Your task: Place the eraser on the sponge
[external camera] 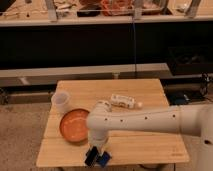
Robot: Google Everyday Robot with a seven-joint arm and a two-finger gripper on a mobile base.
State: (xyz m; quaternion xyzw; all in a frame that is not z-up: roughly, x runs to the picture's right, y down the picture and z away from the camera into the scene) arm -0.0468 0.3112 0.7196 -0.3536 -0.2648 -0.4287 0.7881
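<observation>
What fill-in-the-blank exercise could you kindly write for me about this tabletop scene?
1. The gripper hangs over the ____ edge of the table, by the eraser.
2. The sponge next to the eraser is ____ in colour.
3. The bowl beside the cup is ____ in colour.
4. The white bottle lies on its ____.

Missing words: front; blue; orange; side.
</observation>
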